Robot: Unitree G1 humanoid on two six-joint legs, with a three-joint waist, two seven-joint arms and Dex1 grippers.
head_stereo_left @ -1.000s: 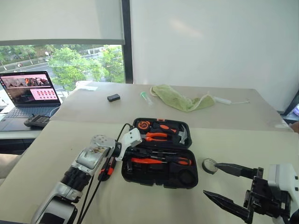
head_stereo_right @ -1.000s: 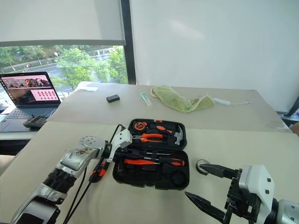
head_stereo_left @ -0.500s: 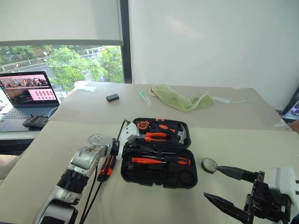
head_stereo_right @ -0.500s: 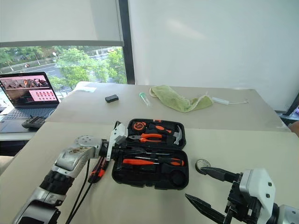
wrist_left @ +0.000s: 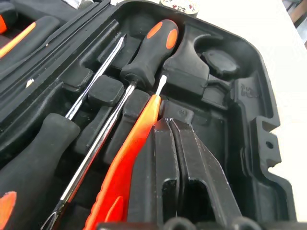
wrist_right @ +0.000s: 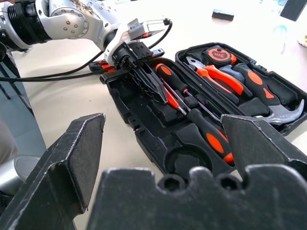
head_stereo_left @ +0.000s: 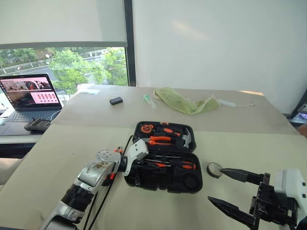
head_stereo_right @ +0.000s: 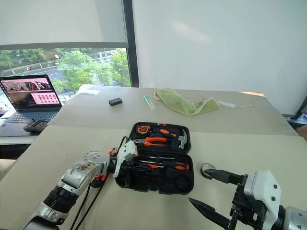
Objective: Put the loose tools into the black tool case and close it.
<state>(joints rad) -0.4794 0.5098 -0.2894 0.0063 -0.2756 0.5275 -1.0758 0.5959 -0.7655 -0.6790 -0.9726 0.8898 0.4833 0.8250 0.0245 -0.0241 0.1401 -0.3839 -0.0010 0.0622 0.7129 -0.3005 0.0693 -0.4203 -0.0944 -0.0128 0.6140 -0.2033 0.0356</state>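
The black tool case [head_stereo_left: 163, 187] lies open mid-table. Two black-and-orange screwdrivers [wrist_left: 154, 47] rest in its near half. My left gripper [wrist_left: 165, 122] is shut and reaches into that half at its left end. A slim orange tool [wrist_left: 130, 158] lies against its fingers; I cannot tell whether it is pinched. The orange-black utility knife [wrist_right: 102, 67] lies on the table by the case's left end, mostly under my left arm. To the right of the case sits the small tape roll [head_stereo_left: 214, 169]. Just beside it my right gripper [head_stereo_left: 216, 185] hovers open and holds nothing.
Pliers [head_stereo_left: 160, 140], a hammer and a tape measure fill the case's far half. A laptop [head_stereo_left: 29, 93] stands far left. A small black box [head_stereo_left: 116, 100], a clear tube [head_stereo_left: 149, 100] and a green cloth [head_stereo_left: 184, 103] lie further back. Black cables trail along my left arm.
My left gripper has drawn back from the case's hinge line and sunk into the left end of the near half, now covering most of the knife. The right gripper has stayed still.
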